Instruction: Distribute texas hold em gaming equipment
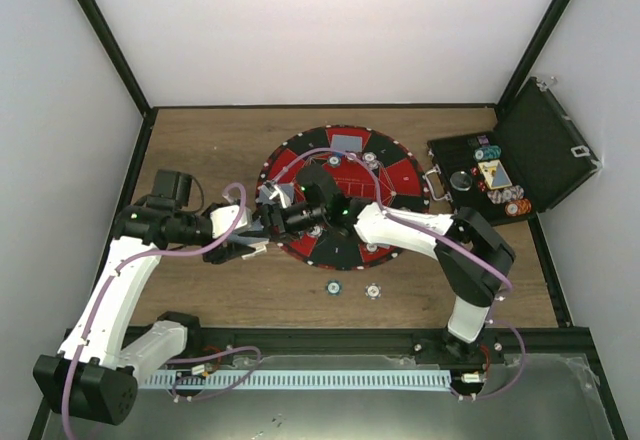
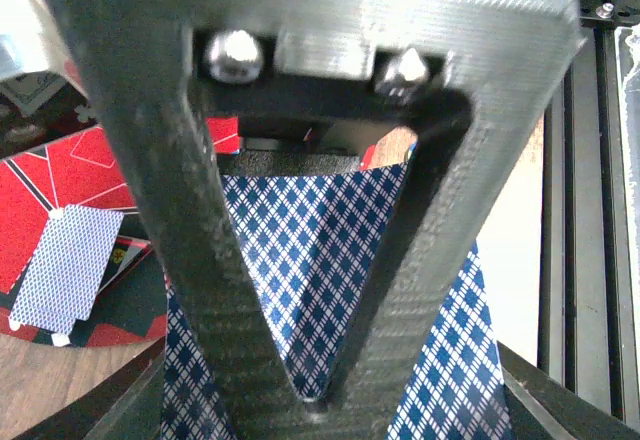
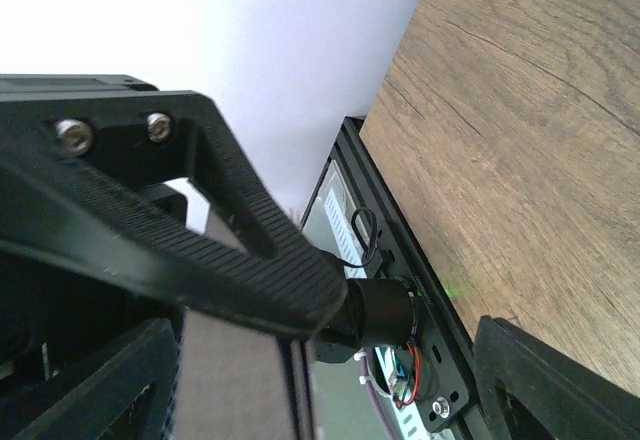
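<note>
My left gripper [image 2: 320, 400] is shut on a fan of blue diamond-backed playing cards [image 2: 300, 260]; from above it [image 1: 250, 243] sits at the left rim of the round mat. My right gripper [image 1: 272, 210] reaches across the mat to meet it, jaws apart. In the right wrist view its fingers [image 3: 545, 380] stand wide, and a blurred grey flat surface [image 3: 230, 380] lies between them. Single cards lie face down on the mat [image 1: 347, 142] [image 2: 65, 265]. Two chips [image 1: 332, 286] [image 1: 373, 289] rest on the wood in front of the mat.
The red-and-black mat [image 1: 400, 175] fills the table's middle, with small chips on its rim [image 1: 367, 158]. A black hinged case [image 1: 540, 140] stands open at the right with chips and cards inside [image 1: 495, 175]. A black rail [image 1: 400, 340] runs along the near edge.
</note>
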